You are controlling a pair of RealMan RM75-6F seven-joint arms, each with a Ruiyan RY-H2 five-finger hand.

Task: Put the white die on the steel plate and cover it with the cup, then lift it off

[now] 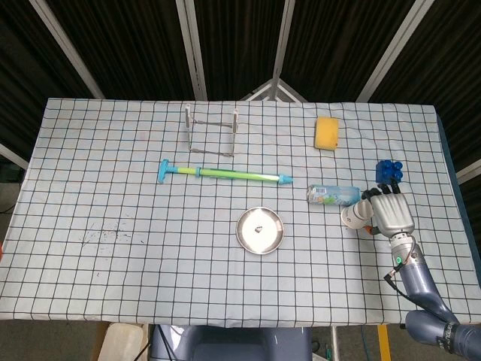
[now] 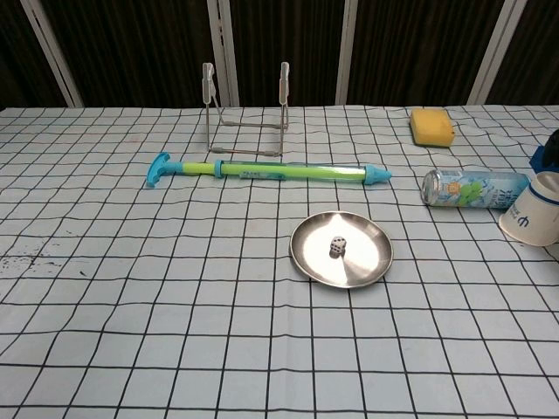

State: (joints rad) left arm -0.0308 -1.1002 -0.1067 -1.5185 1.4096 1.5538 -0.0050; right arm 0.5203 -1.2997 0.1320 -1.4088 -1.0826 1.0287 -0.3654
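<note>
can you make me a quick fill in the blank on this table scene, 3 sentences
1. The white die lies on the steel ____.
2. The paper cup lies on its ____, next to the drink can.
3. The yellow sponge sits on the table's far ____ side in the chest view.

Missing words: plate; side; right

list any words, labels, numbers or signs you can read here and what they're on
cup: one dark mark like an "m" on its side; no other print legible.
can: green and white label, print too blurred to read.
water gun: small label, too small to read.
die: dark pips, count unclear.
</note>
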